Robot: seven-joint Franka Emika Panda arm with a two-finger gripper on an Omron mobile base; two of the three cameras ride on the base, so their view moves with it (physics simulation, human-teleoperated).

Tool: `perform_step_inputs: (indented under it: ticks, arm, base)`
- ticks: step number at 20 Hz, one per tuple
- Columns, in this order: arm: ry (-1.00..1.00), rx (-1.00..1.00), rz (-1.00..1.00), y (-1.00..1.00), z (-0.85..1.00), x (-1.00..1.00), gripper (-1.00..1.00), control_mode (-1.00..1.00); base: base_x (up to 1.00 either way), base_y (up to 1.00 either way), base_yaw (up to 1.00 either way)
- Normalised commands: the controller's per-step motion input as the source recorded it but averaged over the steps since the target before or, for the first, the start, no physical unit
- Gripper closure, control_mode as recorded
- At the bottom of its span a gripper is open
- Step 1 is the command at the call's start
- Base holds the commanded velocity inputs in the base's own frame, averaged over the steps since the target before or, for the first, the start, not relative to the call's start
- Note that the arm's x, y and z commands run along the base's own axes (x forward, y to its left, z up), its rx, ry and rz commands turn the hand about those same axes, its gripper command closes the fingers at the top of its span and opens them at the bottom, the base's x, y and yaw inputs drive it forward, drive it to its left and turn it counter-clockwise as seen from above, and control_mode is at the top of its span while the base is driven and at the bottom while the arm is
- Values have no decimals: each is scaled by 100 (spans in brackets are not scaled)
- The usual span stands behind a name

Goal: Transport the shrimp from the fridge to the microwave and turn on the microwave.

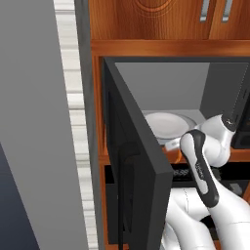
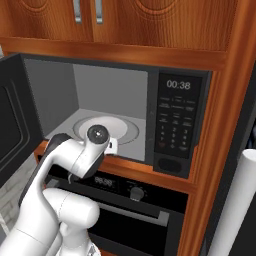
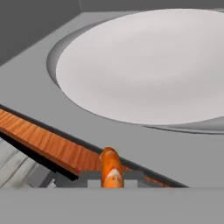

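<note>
A: Starting with the left base view, what is showing?

B: The dark grey built-in microwave is standing with its door swung wide toward the camera. The round white plate is sitting bare inside. The white arm with dark joints is reaching up to the front edge of the cavity, and its own wrist is hiding the hand there.

A: And the right base view?

B: The arm is rising from the lower left, with its wrist just at the wooden ledge below the microwave mouth. The black keypad is showing the digits "00:38"; the button labels are too small to read. Below it, the black oven is carrying a small display I cannot make out.

A: The hand view?

B: The two-finger gripper is clamping the tiny orange shrimp with paler streaks, which is poking up between the jaws. It is hovering over the ledge at the cavity's lip, short of the plate.

A: What could go wrong?

B: I would judge that letting go here is dropping the shrimp on the ledge or the floor of the cavity, since it is not yet over the plate. The grip also looks to be on very little of it, so a jolt while reaching in might shake it loose.
</note>
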Motion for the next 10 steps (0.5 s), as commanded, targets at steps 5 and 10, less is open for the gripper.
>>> perform_step_inputs:
  ticks: [5, 10]
  arm:
    - [-17, -1, -1, 0, 22, 7, 100, -100]
    - [-11, 0, -4, 0, 45, 22, 100, -100]
  base:
    - [0, 0, 0]
    - [0, 0, 0]
